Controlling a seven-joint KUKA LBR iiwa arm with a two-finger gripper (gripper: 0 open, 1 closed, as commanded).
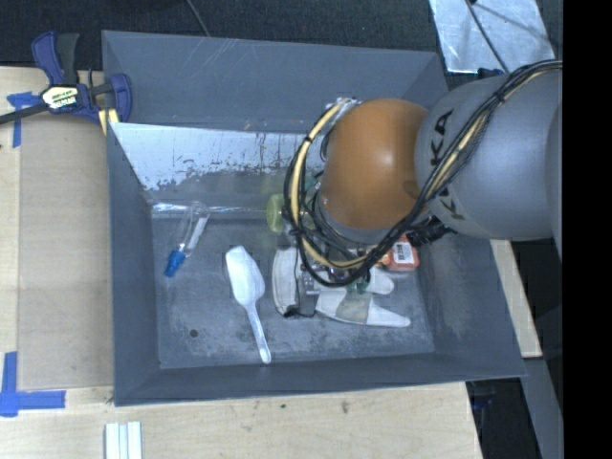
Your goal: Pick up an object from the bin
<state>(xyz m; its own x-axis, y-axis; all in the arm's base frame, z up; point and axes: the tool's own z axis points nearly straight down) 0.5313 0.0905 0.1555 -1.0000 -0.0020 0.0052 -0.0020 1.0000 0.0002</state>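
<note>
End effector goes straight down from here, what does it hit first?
Most likely the white oblong piece directly under the end effector, just to the view's right of the white spoon. Depth is unclear from above, so it may already be touching.

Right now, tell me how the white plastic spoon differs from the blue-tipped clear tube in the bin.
The white spoon is opaque and white all over; the clear tube is see-through with a blue end. The spoon is the larger, with a broad bowl; the tube is slim. Both lie flat and apart on the floor of the bin.
</note>
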